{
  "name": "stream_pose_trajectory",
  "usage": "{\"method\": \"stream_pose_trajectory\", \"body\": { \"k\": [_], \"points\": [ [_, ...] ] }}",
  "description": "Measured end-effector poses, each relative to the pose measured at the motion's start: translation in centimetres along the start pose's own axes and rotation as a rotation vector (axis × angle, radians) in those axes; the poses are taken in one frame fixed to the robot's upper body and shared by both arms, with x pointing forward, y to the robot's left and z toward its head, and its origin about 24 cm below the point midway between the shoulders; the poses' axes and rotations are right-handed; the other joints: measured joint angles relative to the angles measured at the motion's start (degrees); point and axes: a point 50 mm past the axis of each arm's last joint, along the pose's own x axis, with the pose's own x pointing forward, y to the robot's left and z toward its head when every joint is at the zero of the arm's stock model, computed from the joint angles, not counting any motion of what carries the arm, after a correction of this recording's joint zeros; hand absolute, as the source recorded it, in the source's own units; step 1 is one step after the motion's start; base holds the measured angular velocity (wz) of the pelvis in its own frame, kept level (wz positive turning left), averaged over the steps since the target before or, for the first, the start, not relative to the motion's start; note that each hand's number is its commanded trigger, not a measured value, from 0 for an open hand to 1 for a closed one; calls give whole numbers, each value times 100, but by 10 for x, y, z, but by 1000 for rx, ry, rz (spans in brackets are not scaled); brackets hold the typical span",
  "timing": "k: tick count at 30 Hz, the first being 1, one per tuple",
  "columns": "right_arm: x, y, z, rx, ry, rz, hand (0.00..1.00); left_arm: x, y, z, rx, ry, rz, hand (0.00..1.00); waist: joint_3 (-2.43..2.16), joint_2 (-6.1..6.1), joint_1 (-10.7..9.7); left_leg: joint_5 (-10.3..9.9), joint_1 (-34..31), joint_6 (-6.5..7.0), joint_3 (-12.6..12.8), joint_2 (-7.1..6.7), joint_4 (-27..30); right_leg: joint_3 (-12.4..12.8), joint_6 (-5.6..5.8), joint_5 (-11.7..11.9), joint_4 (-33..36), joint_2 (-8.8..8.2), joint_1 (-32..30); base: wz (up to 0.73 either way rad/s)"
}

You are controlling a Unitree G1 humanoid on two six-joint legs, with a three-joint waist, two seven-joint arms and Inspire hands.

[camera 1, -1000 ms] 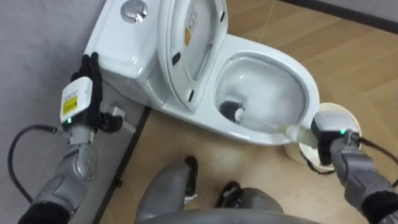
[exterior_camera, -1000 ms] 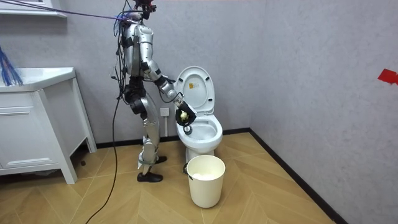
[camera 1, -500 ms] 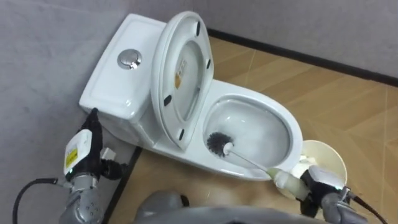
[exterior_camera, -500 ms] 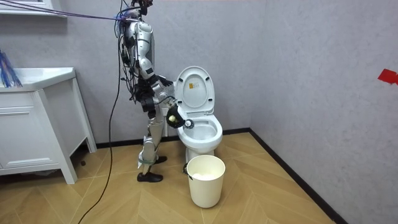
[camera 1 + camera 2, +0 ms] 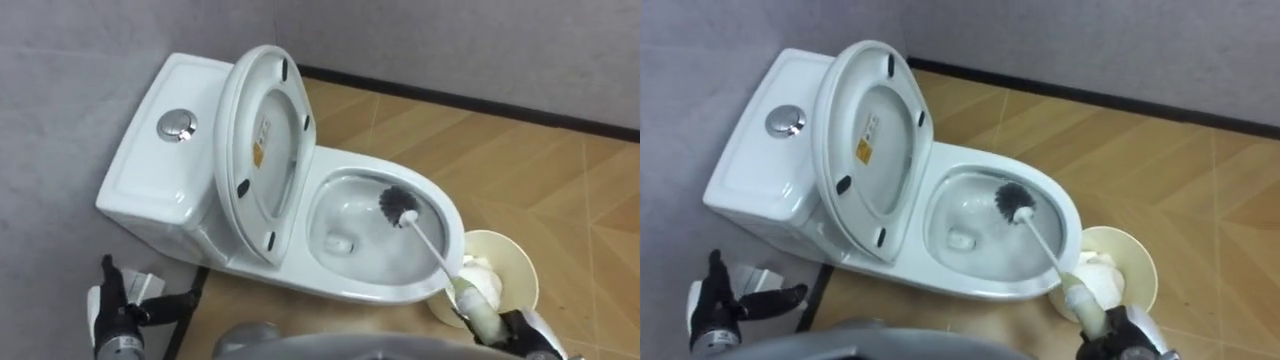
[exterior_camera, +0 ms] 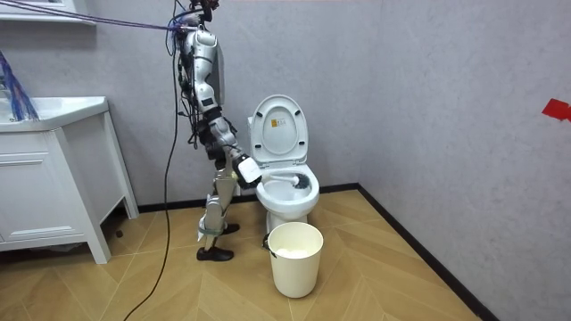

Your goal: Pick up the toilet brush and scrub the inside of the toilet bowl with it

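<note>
Shifting off the near wall, the toilet brush [image 5: 400, 206] is scrubbing the toilet bowl's [image 5: 368, 292] far side; the right hand [image 5: 1118, 342] is gripping it, and the left hand [image 5: 720, 300] is hanging open.

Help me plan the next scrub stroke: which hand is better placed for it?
Right. The right hand holds the toilet brush by its handle, bristles inside the bowl. The left hand hangs open beside the tank, holding nothing, away from the brush.

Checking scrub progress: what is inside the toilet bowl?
The brush head sits by the bowl's far wall, its shaft rising over the rim to the right hand. The drain shows at the bottom; the near wall is hidden.
</note>
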Motion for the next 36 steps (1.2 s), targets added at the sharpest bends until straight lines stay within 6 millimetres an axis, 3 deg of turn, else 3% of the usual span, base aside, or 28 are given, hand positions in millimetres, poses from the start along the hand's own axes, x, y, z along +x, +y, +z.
{"method": "stream_pose_trajectory", "body": {
  "k": [4,9,11,16,17,18,26,36],
  "points": [
    [-2,-4,-9,121,34,-72,100,-2,4,-25,3,111,-9,0,-2,82,-140,-30,19,5,-5,2,5,37,10,-3,17,-1,2,-4],
    [-5,-7,-18,150,67,-132,100,-4,9,-40,-1,189,-12,0,-5,184,-276,-39,84,7,40,7,-17,177,20,2,28,12,2,-11],
    [-6,-4,-22,153,89,-145,100,-3,7,-46,10,230,-14,0,-30,230,-288,-59,149,9,131,25,-35,275,25,5,30,25,19,-23],
    [-11,9,-31,157,155,-132,100,-5,5,-63,57,358,-26,0,-37,313,-518,-116,370,-17,370,79,-112,538,26,5,39,71,98,-26],
    [-11,10,-32,156,163,-130,82,-5,5,-64,59,367,-30,0,-36,313,-550,-116,386,-17,387,81,-117,566,25,5,40,74,102,-24],
    [-12,11,-35,152,178,-128,0,-5,3,-65,60,388,-40,0,-34,318,-565,-116,424,-17,457,89,-127,637,20,8,43,76,107,-22],
    [-15,21,-42,191,256,-98,0,0,-4,-62,81,421,-81,0,-37,289,-718,-117,650,-18,635,101,-211,897,22,10,48,88,185,-17],
    [-18,32,-49,212,346,2,0,2,-6,-61,317,438,-156,0,-24,315,-868,-130,644,-19,631,112,-210,950,31,24,49,100,158,-2]
  ]
}}
